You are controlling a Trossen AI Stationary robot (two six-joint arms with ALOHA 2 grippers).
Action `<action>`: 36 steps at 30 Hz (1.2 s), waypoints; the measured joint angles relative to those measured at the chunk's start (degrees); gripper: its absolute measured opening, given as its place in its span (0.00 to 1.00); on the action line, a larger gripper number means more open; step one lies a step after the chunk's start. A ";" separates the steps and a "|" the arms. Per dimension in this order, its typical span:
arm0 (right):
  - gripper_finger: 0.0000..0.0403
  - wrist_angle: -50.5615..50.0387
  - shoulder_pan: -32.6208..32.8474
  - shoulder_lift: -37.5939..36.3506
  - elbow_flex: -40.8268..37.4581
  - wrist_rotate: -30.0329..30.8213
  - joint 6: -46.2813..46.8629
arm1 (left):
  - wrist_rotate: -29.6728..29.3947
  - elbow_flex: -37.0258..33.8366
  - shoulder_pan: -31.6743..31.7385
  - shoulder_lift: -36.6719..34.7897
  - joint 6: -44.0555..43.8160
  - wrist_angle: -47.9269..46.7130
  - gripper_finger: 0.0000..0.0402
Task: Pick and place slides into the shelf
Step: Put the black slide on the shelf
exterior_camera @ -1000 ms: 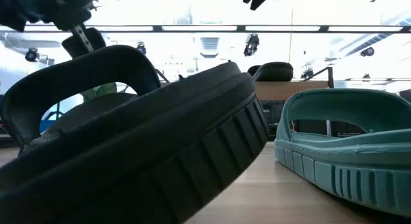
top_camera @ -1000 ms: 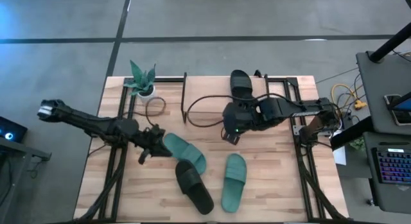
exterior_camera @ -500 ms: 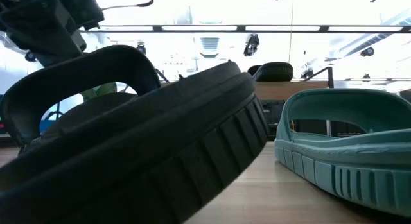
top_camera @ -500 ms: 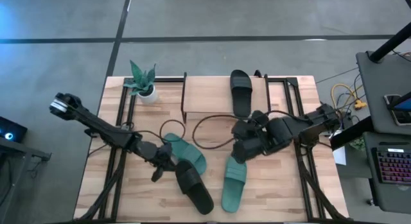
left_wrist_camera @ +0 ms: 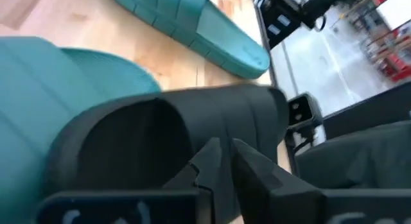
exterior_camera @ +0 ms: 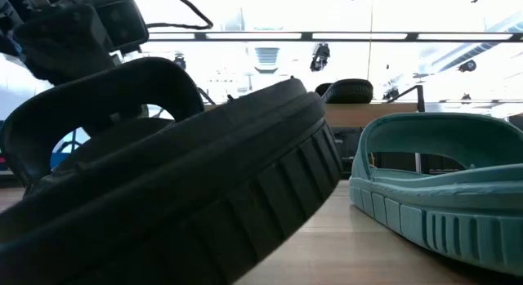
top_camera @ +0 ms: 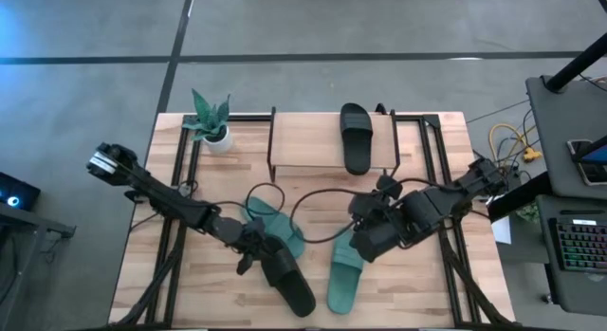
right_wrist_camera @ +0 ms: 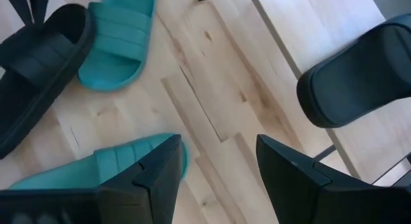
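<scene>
A black slide (top_camera: 356,139) lies on the shelf's (top_camera: 308,141) wooden top board. On the table lie a teal slide (top_camera: 275,222), a black slide (top_camera: 289,279) next to it and a second teal slide (top_camera: 343,274). My left gripper (top_camera: 251,255) is at the near black slide's strap (left_wrist_camera: 160,115), its fingers almost together (left_wrist_camera: 226,150). My right gripper (top_camera: 365,244) hovers open (right_wrist_camera: 218,163) over the far end of the second teal slide (right_wrist_camera: 83,172). The low view's left and lower part is filled by the black slide (exterior_camera: 163,179). My left gripper stands against the black slide's strap, coming level from the table's left. I cannot tell whether its fingertips touch the strap.
A small potted plant (top_camera: 211,122) stands at the table's far left corner. Cable loops (top_camera: 313,193) from the arms hang above the table before the shelf. Black frame bars run along both sides of the table. Bare wood shows near the near left corner (top_camera: 180,293).
My left gripper has moved toward the near edge and the right, from beside the first teal slide to the black slide's strap. My right gripper has come away from the shelf toward the near edge and now hangs over the second teal slide. The slides have stayed put.
</scene>
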 joint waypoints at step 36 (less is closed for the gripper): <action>0.48 0.02 0.48 -0.02 -4.74 0.09 -0.26 | 0.10 1.73 0.06 0.69 -1.64 -6.11 0.22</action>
